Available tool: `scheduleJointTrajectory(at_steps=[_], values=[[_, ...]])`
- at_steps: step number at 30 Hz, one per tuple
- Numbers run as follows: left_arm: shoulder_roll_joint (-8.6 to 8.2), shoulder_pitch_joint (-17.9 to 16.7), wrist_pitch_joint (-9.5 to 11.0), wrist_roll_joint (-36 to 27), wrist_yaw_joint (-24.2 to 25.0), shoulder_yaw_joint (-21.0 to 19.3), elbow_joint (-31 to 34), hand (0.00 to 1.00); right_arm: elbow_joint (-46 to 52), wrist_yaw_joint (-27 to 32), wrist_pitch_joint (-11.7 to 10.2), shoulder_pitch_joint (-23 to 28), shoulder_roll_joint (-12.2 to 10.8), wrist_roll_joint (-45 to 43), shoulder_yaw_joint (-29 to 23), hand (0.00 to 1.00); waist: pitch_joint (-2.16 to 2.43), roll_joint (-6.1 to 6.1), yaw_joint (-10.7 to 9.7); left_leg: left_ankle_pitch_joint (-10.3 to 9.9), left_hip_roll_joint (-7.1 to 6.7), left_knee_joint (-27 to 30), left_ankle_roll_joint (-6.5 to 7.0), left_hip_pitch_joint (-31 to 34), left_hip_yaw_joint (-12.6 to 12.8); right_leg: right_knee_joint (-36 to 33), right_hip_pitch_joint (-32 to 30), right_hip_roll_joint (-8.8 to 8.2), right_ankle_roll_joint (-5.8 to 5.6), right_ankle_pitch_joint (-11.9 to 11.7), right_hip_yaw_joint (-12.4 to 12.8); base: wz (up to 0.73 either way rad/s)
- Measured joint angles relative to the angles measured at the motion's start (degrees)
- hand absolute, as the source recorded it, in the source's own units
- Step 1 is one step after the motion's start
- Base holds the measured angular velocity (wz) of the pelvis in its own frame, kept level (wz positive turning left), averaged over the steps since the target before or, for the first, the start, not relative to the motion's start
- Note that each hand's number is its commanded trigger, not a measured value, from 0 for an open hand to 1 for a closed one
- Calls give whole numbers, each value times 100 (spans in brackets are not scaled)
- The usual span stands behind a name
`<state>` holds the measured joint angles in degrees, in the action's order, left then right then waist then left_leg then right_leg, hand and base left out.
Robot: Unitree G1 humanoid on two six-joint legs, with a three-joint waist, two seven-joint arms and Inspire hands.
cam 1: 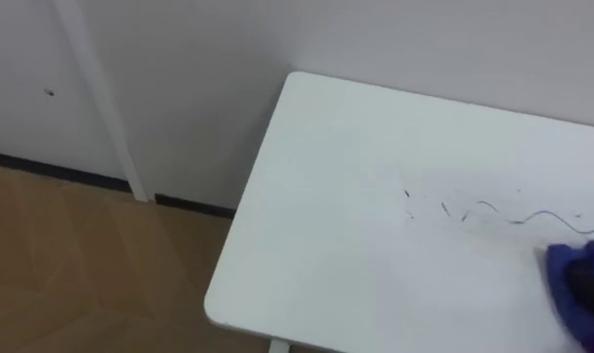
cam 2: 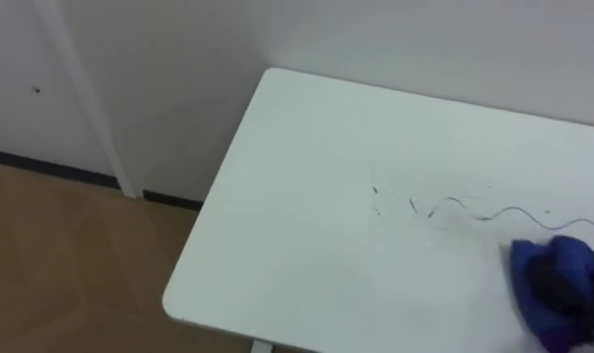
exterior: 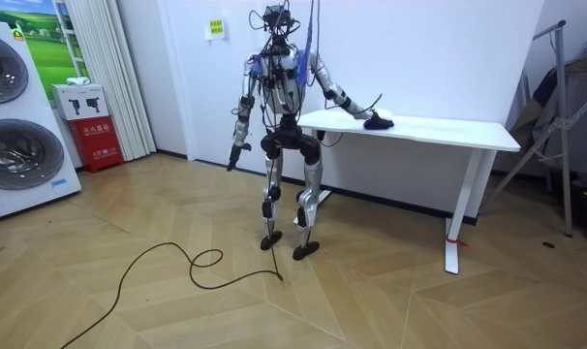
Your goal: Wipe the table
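The right hand's (exterior: 370, 118) fingers are buried in a bunched blue cloth (cam 2: 538, 263), so it cannot be told whether they grip it or just press it flat. A dark patch in the middle of the cloth may be part of the hand, but that is unclear. The cloth lies on the desk (cam 2: 307, 245), near its front edge and towards the right of the eye views.

Just beside the cloth, up and to its left, a thin dark scribble (cam 2: 444, 208) loops across the white top. It runs on above and past the cloth, out of view to the right, and its left end trails off into a few short strokes near the middle of the desk.

In the room view the robot stands on wooden floor at the desk's end nearest the room view's left, its right arm stretched out over the top. The left hand (exterior: 233, 155) hangs by its side, too small for its fingers to be read.

The wipe is under way. The cloth sits just below the scribble, and the wavy part of the line is still unwiped. What remains is to wipe away the wavy line, on to the right, and the last strokes.
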<state>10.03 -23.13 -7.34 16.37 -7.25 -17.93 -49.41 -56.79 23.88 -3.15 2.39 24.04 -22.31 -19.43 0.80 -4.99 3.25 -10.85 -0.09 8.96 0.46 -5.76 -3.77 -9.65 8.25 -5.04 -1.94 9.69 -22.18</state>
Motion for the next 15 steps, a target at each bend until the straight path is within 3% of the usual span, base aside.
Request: scheduleJointTrajectory(at_steps=[4,9,11,13,15], values=[[-27,266,148,-2,0,22,8,0,191,45,31,165,-70,-21,-19,100,-9,-19,-1,-42,31,107,-17,5,157,-6,-35,30,21,4,150,-21],[-29,402,136,-45,-14,434,-39,0,1022,23,715,34,-279,-356,481,100,-21,-1,229,-34,89,64,-26,16,376,-25,-204,88,80,-61,384,-34],[-42,488,2,-54,20,528,-149,0,1562,-224,1043,-298,-435,-894,1050,100,-31,4,412,-46,148,60,-52,32,534,-67,-327,138,115,-92,509,-40],[-43,541,-14,-53,19,617,-160,0,1874,-504,1139,-639,-472,-1329,1660,100,-65,7,537,-50,165,51,-71,31,551,-99,-357,152,118,-91,503,-10],[-42,613,-24,-57,20,715,-208,0,1959,-781,1102,-1092,-525,-1691,2172,100,-134,37,676,-46,167,36,-78,30,529,-93,-366,155,126,-86,480,12]])
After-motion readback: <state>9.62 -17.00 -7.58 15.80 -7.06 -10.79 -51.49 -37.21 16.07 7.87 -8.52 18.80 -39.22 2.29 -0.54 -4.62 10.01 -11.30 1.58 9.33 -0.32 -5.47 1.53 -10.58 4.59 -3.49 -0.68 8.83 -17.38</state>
